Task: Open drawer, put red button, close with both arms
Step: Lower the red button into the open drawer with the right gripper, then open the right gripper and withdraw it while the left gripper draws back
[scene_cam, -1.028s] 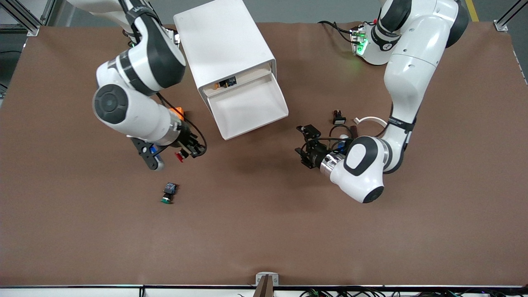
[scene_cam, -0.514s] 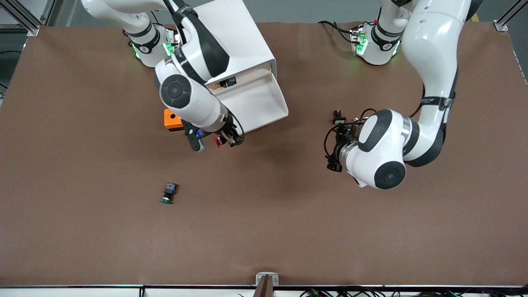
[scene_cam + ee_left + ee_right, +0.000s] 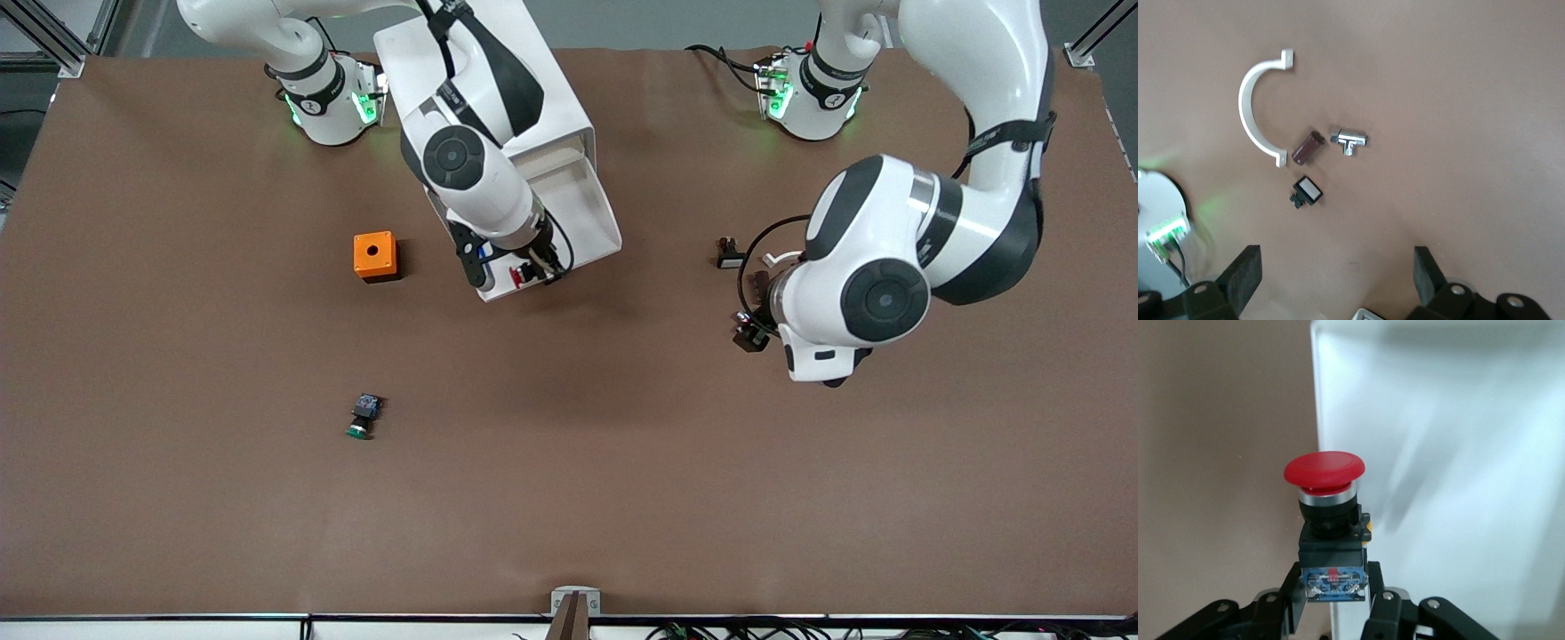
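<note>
Holding the small red-capped black push button (image 3: 1327, 520) pinched in the right tool (image 3: 533, 272) over the wide white plastic drawer's (image 3: 582, 209) front lip; could drop onto the brown bench (image 3: 569, 444) if let go now; left tool (image 3: 1335, 277) wide open, empty, moving

Two buttons (image 3: 363, 418), one drawer (image 3: 542, 222).

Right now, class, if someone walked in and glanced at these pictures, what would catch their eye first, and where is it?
The red button, clamped upright in the right gripper, hangs over the front edge of the open drawer of the white cabinet. Next comes the orange box, on the table beside the cabinet toward the right arm's end. The left gripper moves with jaws open above a cluster of small parts, including a white curved clip.
</note>
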`<action>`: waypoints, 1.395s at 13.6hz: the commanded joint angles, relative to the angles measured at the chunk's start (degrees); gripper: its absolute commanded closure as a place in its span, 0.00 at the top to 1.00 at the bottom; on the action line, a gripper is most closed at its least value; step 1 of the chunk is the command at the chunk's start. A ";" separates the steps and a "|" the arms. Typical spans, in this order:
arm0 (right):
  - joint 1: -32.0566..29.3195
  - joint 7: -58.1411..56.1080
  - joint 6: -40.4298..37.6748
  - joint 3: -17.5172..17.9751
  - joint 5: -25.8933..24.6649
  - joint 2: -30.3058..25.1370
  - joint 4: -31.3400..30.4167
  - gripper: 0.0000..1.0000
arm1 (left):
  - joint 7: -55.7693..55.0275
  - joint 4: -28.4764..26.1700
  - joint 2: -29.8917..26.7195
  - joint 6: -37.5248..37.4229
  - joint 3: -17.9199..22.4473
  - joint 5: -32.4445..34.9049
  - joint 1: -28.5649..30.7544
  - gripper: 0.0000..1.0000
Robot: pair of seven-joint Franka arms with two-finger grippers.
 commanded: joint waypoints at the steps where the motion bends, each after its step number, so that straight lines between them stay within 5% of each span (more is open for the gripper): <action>1: 1.60 0.71 1.45 -0.45 1.36 -3.96 -4.99 0.04 | 9.19 -1.70 -4.70 -1.85 0.26 1.46 0.04 1.00; 3: 2.04 0.71 1.19 -0.45 1.36 -4.67 -5.88 0.25 | 15.98 -1.70 -6.11 -2.83 0.17 3.03 -0.05 1.00; 4: 2.04 0.79 1.10 -0.45 1.36 -4.59 -5.79 0.44 | 18.18 -1.70 -6.99 -2.83 0.09 4.18 -0.13 1.00; 5: 2.04 0.88 1.10 -0.54 1.27 -4.58 -5.79 0.77 | 20.38 -1.70 -7.78 -2.83 0.17 4.71 -0.05 1.00; 6: 2.04 1.58 0.93 -0.54 1.19 -4.58 -5.70 0.91 | 22.31 -1.61 -8.31 -2.83 0.17 4.80 0.04 1.00; 11: -4.52 -1.99 -4.32 -0.98 0.31 -4.41 1.30 0.99 | 33.13 -1.87 -15.07 -4.57 0.70 4.80 2.67 1.00; 19: -26.15 -47.41 -24.28 -2.38 -4.69 -4.76 15.38 1.00 | 51.84 -2.58 -20.44 -5.56 0.44 2.53 13.21 1.00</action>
